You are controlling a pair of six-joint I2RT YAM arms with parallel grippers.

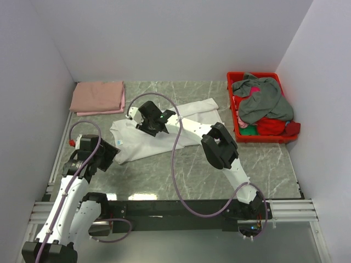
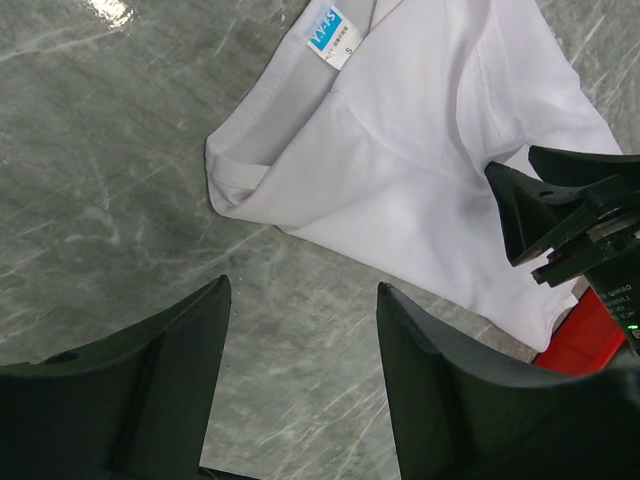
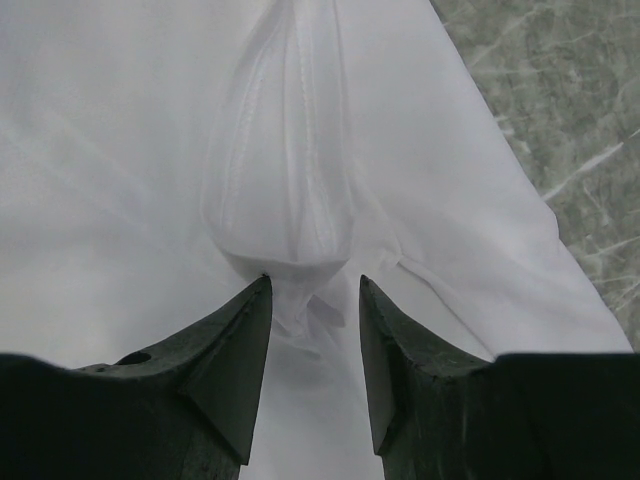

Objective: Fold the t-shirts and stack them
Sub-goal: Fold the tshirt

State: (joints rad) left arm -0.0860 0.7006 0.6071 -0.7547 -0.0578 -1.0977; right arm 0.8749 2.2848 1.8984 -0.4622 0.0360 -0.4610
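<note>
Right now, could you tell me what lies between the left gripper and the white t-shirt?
Only bare marble table separates the left gripper from the white t-shirt; the left wrist view shows it.

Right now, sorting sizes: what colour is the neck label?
Blue neck label on white shirt; left wrist view.

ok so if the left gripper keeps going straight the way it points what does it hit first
Most likely the bare table, just short of the white t-shirt: the open left gripper aims down at marble there. Depth is unclear, so it might catch the shirt's hem instead.
</note>
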